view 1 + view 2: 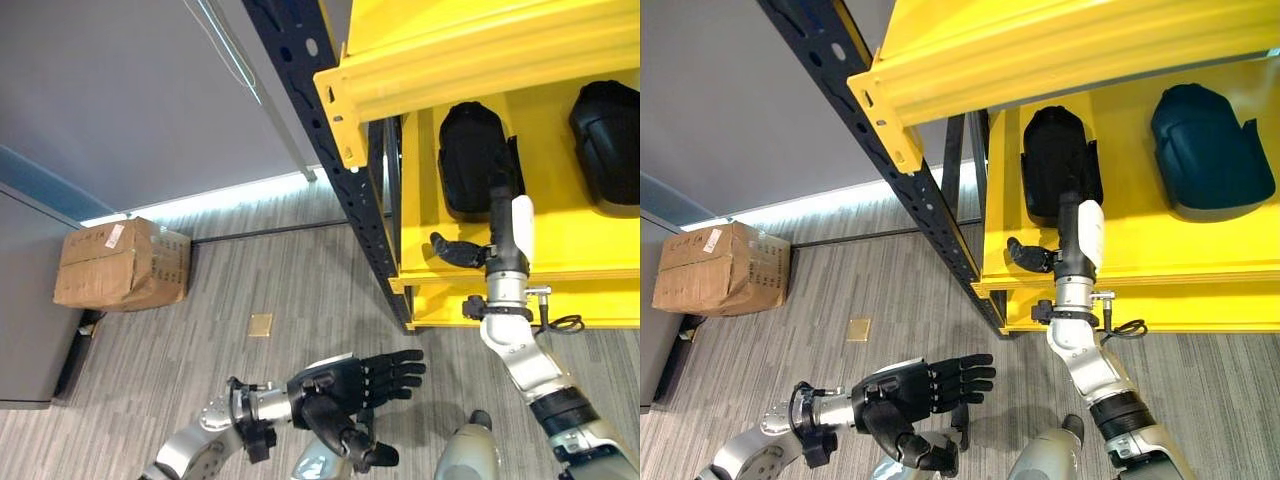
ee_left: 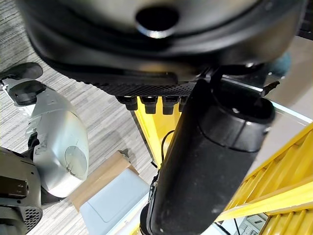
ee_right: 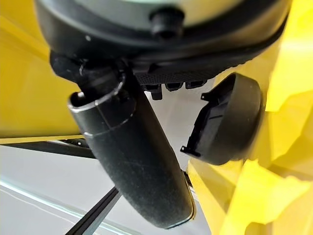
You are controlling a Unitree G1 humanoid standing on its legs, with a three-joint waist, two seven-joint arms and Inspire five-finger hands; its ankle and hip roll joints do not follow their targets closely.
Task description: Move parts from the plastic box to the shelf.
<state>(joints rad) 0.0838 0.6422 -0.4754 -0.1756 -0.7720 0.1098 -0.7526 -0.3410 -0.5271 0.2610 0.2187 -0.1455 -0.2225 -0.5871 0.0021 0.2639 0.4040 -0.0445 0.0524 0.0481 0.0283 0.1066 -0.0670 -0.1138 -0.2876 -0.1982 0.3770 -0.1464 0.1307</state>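
left hand (image 1: 350, 388) low, open; two black parts (image 1: 474, 158) on yellow shelf (image 1: 560, 262)

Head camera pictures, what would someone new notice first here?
The bright yellow shelf at upper right, with two black parts lying on it. The right hand reaches up to the nearer part, fingers straight, while the left hand hovers open over the grey carpet. A cardboard box sits by the wall at left.
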